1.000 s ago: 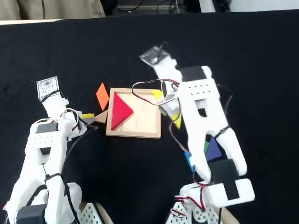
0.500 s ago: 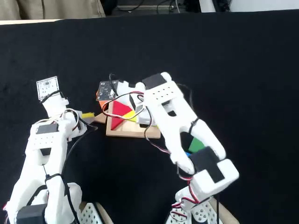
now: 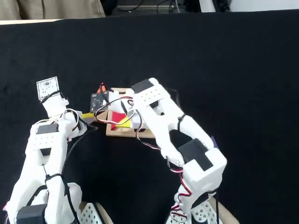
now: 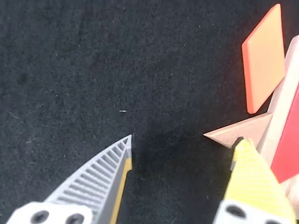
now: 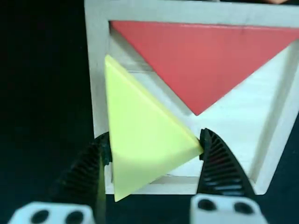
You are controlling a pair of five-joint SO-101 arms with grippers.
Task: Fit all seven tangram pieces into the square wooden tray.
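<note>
Right wrist view: the right gripper (image 5: pixel 154 143) pinches the yellow triangle (image 5: pixel 140 135) over the square wooden tray (image 5: pixel 96 70), one corner overlapping its rim, beside the seated red triangle (image 5: pixel 201 56). Placing appears to be in hand; next, square the piece inside the frame and release. The left gripper (image 4: pixel 186 140) gapes empty at the tray's nine o'clock.

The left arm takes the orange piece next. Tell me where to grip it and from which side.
Flat on the cloth, the orange piece has one long edge close to the tray. Come from above, open left claw across its two short edges, probably the freer ones.
</note>
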